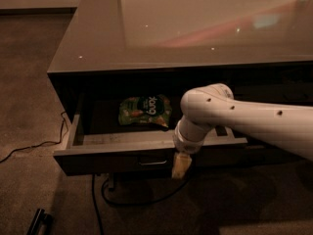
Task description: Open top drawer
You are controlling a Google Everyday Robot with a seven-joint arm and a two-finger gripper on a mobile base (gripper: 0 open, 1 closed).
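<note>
drawer work is showing at the front of the low dark cabinet (63, 89): the top drawer (107, 159) is standing pulled out from under the glossy tabletop (195, 28), with its lighter grey inside lying exposed. a green snack bag (145, 111) is lying flat on the drawer floor, toward the back and a little left of the middle. the white arm (244, 120) is reaching in from the right, crossing over the drawer's right half and bending down at its rounded wrist over the front edge. the gripper (181, 165) is hanging below that wrist, pointing downward in front of the drawer face, just right of the small metal pull (153, 163). it is looking just clear of the pull, though the dim light is making that hard to judge, and how its grip is standing i cannot tell. a black cable (29, 150) is trailing across the brown carpet (29, 72) on the left, a cable loop (142, 202) is lying on the floor below the drawer, and a dark bar-like object (39, 222) is lying at the bottom left.
</note>
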